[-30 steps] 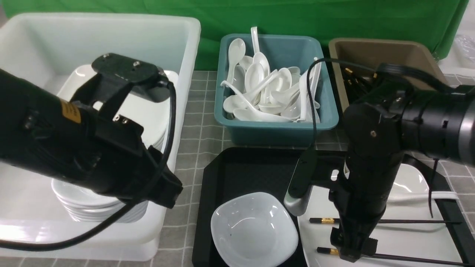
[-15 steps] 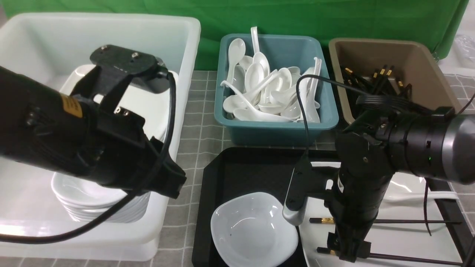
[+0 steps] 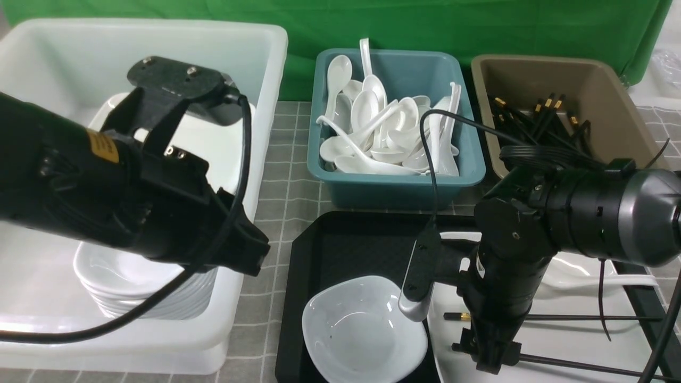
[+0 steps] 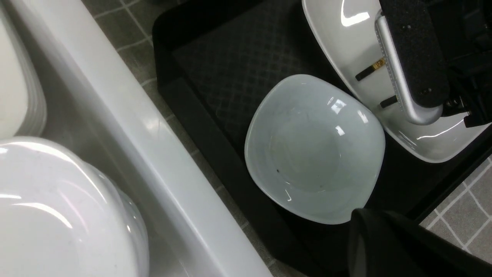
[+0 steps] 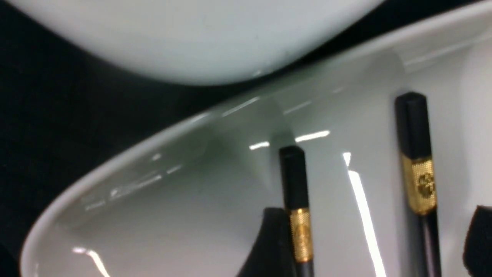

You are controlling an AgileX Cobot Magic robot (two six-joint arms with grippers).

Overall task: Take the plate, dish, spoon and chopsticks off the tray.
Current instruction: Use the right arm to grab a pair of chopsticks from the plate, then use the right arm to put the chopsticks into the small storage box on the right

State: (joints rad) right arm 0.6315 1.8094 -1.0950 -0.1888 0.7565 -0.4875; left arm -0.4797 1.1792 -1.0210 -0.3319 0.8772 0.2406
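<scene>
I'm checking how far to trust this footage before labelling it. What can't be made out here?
- Front view: the near edge of the large plate is cut off by the frame.
- Front view: the spoon's bowl is partly hidden behind the right arm.
- Right wrist view: the thin ends of the chopsticks run out of frame.
- Left wrist view: the left gripper's finger is dark and blurred.

Two chopsticks (image 5: 296, 177), one dish (image 3: 364, 330), one plate (image 3: 580, 340), one tray (image 3: 362, 244).
</scene>
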